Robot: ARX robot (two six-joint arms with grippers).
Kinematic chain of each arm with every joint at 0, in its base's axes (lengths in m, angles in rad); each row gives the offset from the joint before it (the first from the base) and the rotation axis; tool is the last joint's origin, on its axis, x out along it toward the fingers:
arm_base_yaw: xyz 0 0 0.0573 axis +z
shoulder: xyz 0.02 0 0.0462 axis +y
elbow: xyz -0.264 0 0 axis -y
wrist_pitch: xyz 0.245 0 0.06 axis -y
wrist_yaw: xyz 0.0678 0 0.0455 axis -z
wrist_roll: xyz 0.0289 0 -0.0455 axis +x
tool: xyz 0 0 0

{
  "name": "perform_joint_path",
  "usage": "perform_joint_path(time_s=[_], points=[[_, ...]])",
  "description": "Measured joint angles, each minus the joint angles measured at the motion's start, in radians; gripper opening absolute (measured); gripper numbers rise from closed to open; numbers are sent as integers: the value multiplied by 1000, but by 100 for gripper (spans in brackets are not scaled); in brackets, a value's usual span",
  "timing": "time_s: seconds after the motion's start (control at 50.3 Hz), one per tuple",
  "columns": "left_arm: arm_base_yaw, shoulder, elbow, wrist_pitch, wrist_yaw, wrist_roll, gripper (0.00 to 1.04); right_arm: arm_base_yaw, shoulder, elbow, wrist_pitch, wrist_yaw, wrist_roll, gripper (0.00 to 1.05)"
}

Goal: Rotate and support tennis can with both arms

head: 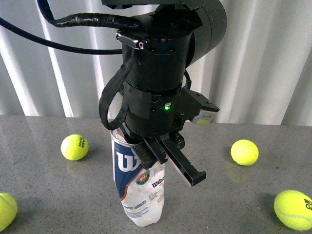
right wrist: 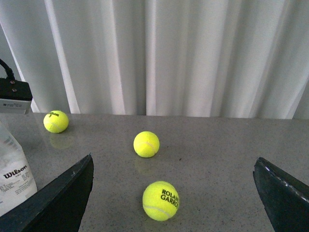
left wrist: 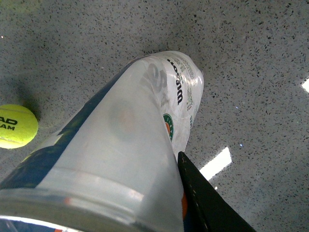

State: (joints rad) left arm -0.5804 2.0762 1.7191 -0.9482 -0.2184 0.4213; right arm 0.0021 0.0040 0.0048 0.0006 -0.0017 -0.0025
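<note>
The tennis can (head: pixel 141 190) is a clear tube with a navy Wilson label. It is held at a clear tilt. My left gripper (head: pixel 163 161) is shut on its upper part, and the bulky black left arm (head: pixel 161 73) comes down from above. In the left wrist view the can (left wrist: pixel 125 125) fills the frame, with one black finger (left wrist: pixel 207 203) pressed against its side; the other finger is hidden. My right gripper (right wrist: pixel 171 193) is open and empty, low over the table to the right of the can (right wrist: pixel 14 179). It does not show in the front view.
Yellow tennis balls lie around the can: one to its left (head: pixel 74 147), one at the front left edge (head: pixel 6 210), two to its right (head: pixel 244 152) (head: pixel 294 209). One ball (right wrist: pixel 161 200) sits beyond the right gripper's fingers. A white curtain (head: pixel 263 58) hangs behind.
</note>
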Motion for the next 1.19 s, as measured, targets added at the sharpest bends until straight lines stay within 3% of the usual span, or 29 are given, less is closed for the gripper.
perform_joint_path(time_s=[0.179,0.239,0.378,0.696,0.776,0.915,0.995,1.114,1.194], points=[[1,1,-16,40,-7,3,4,0,0,0,0,0,0,98],[1,1,-19,43,-6,3,9,0,0,0,0,0,0,98],[-4,3,-23,47,27,-15,29,0,0,0,0,0,0,98],[-32,-49,89,-48,86,-112,91,0,0,0,0,0,0,98],[-32,-76,85,-47,90,-122,100,0,0,0,0,0,0,98],[-17,-180,10,39,166,-222,98,0,0,0,0,0,0,98],[-13,-285,-108,226,217,-380,98,0,0,0,0,0,0,98],[-15,-452,-310,484,154,-652,98,0,0,0,0,0,0,98],[-15,-504,-350,513,143,-754,98,0,0,0,0,0,0,98]])
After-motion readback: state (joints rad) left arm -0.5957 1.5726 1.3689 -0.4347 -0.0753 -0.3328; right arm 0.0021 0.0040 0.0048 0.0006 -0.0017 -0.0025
